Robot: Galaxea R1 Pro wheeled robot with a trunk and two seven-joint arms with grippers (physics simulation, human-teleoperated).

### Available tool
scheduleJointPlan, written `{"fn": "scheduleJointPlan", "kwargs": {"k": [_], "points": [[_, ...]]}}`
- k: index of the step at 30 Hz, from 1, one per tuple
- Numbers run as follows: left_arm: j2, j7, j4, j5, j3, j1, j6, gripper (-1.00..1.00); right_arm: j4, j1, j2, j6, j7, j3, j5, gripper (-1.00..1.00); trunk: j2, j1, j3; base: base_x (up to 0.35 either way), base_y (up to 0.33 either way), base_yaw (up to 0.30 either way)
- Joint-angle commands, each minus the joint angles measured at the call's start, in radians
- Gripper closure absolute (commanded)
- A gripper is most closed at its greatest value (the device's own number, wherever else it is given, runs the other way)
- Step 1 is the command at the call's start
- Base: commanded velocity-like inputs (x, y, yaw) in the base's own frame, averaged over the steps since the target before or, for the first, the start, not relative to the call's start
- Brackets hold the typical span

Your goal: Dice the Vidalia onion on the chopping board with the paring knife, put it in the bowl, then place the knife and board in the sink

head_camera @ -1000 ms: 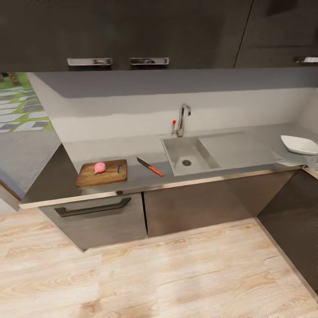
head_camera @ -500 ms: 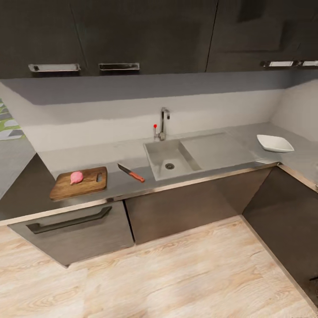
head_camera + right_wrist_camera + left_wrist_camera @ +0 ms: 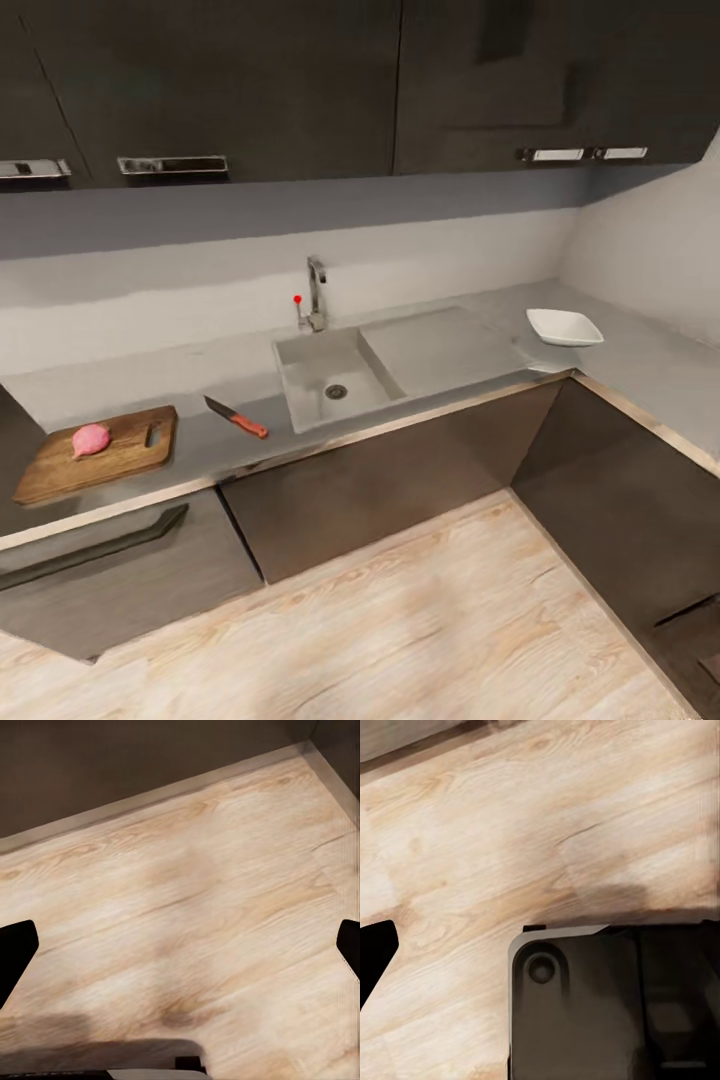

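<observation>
Head view: onion (image 3: pixel 90 439) sits on chopping board (image 3: pixel 98 453), paring knife (image 3: pixel 236 417) between board & sink (image 3: pixel 335 375). R pincer (image 3: pixel 180 945) spread open, L pincer (image 3: pixel 375 952) can't tell.

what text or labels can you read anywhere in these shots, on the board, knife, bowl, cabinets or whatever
None: no word, number, brand or sign shows anywhere.
The chopping board, paring knife, bowl, sink and faucet are unmarked.
The upper cabinets carry only bare metal handles.
Both wrist views look down on plain wooden floor.
</observation>
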Motion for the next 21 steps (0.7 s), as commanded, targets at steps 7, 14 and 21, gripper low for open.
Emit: {"fn": "scheduleJointPlan", "kwargs": {"k": [7,14,21], "points": [[0.001,0.007,-0.001,0.01,-0.005,0.0,-0.003,-1.0,-0.001,0.0,0.0,-0.002,-0.002,0.001,-0.004,-1.0,-0.002,0.001,0.007,0.162,-0.175,-0.197],[0.001,0.007,-0.001,0.01,-0.005,0.0,-0.003,-1.0,-0.001,0.0,0.0,-0.002,-0.002,0.001,-0.004,-1.0,-0.002,0.001,0.016,0.131,-0.137,-0.197],[0.001,0.007,0.002,0.01,-0.005,0.0,-0.003,-1.0,-0.001,0.001,0.0,-0.001,-0.002,0.001,-0.004,-1.0,-0.002,0.001,0.025,0.031,-0.032,-0.197]]}}
